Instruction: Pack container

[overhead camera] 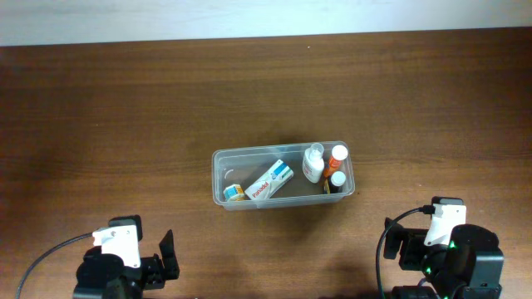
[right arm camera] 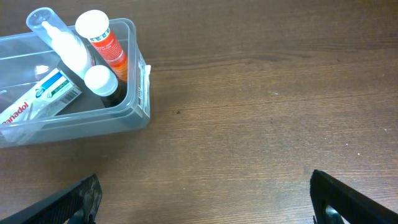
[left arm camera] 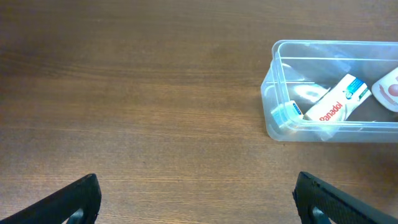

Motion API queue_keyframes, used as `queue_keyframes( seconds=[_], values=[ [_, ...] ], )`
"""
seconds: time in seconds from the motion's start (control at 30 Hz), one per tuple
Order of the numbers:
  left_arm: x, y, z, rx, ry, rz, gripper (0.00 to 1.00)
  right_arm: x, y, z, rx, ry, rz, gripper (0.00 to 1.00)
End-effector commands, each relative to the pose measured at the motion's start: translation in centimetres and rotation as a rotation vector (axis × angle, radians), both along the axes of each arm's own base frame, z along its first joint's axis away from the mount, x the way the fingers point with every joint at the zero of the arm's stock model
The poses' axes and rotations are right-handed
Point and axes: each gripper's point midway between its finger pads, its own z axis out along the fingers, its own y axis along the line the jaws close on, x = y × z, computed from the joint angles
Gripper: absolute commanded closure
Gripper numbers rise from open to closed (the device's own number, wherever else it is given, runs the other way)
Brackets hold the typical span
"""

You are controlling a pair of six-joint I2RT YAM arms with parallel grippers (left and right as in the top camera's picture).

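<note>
The clear plastic container (overhead camera: 218,158) sits at the middle of the wooden table. In it lie a white Panadol box (overhead camera: 270,181), a small blue-capped jar (overhead camera: 233,193), a white bottle (overhead camera: 312,163), an orange tube (overhead camera: 336,156) and a dark bottle with a white cap (overhead camera: 337,180). The container also shows in the left wrist view (left arm camera: 273,87) and the right wrist view (right arm camera: 140,93). My left gripper (left arm camera: 198,199) is open and empty near the front left edge. My right gripper (right arm camera: 205,199) is open and empty near the front right edge. Both are well short of the container.
The dark wooden table (overhead camera: 125,108) runs to a pale wall strip (overhead camera: 249,17) at the back. Both arm bases stand at the front corners, left (overhead camera: 116,257) and right (overhead camera: 445,249).
</note>
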Motion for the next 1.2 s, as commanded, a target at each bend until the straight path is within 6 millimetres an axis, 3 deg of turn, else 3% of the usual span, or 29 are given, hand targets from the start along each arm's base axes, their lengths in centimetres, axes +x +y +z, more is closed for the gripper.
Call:
queue_keyframes(
  seconds=[0.0, 0.27, 0.47, 0.53, 0.67, 0.8, 1.17],
  values=[
    [0.0, -0.2, 0.0, -0.003, 0.0, -0.009, 0.01, 0.0, 0.1, 0.0, -0.002, -0.005, 0.005, 0.02],
    [0.0, -0.2, 0.0, -0.003, 0.0, -0.009, 0.0, 0.2, 0.4, 0.9, -0.043, -0.126, 0.061, 0.02],
    [0.0, -0.2, 0.0, -0.003, 0.0, -0.01, 0.01, 4.2, 0.2, 0.3, -0.169, -0.428, 0.119, 0.02],
    [0.0, -0.2, 0.0, -0.003, 0.0, -0.009, 0.01, 6.1, 0.1, 0.7, -0.186, -0.588, 0.107, 0.02],
    [0.0, -0.2, 0.0, -0.002, 0.0, -0.009, 0.01, 8.1, 0.4, 1.3, -0.192, -0.768, 0.11, 0.02],
    [0.0, -0.2, 0.0, -0.003, 0.0, -0.009, 0.01, 8.6, 0.3, -3.1, -0.183, -0.664, 0.113, 0.02],
    [0.0, -0.2, 0.0, -0.003, 0.0, -0.009, 0.01, 8.6, 0.3, -3.2, -0.183, -0.658, 0.114, 0.02]
  ],
)
